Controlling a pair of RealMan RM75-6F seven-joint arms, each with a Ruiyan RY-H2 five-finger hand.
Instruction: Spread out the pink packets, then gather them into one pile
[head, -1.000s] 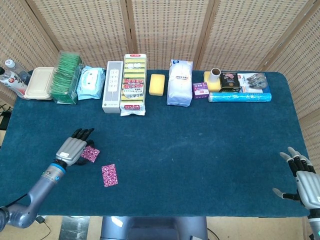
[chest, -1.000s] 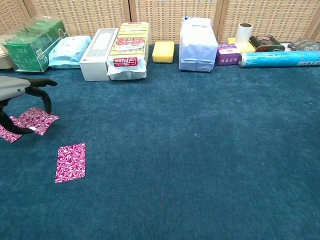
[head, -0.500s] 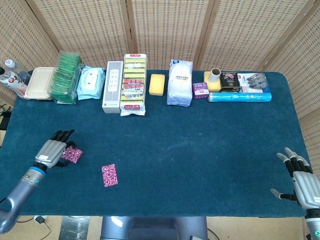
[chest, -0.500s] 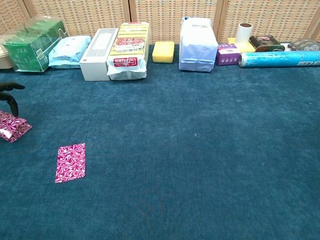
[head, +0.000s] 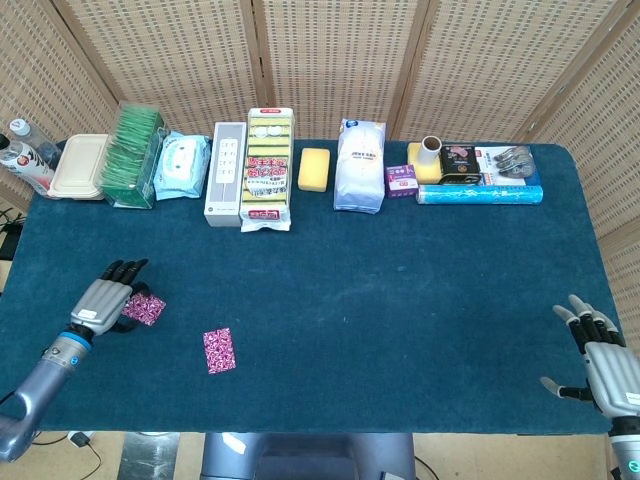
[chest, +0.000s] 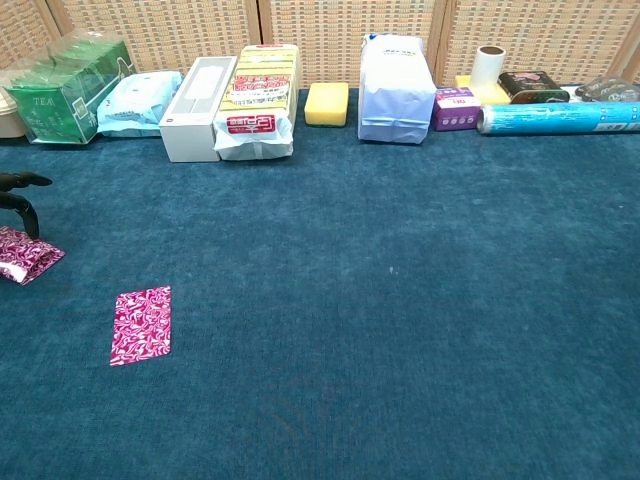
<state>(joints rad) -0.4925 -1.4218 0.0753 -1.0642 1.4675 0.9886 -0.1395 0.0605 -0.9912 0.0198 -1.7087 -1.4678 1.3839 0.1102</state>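
Note:
One pink packet (head: 219, 350) lies flat near the table's front left, also in the chest view (chest: 141, 324). A second pink packet (head: 144, 309) sits further left, partly under my left hand (head: 103, 298), which holds it at its thumb side. In the chest view this packet (chest: 25, 255) looks crinkled at the left border, with dark fingertips (chest: 20, 182) above it. My right hand (head: 605, 362) hovers at the front right corner of the table, fingers spread, holding nothing.
Along the table's back edge stand a green tea box (head: 134, 156), a wipes pack (head: 182, 166), a white box (head: 224, 174), a sponge pack (head: 268, 168), a yellow sponge (head: 314, 168), a white bag (head: 360, 166) and a blue roll (head: 480, 193).
Over the last second my left hand slid left, taking its pink packet with it; in the last half second it hardly moved. The flat packet and the right hand stayed put.

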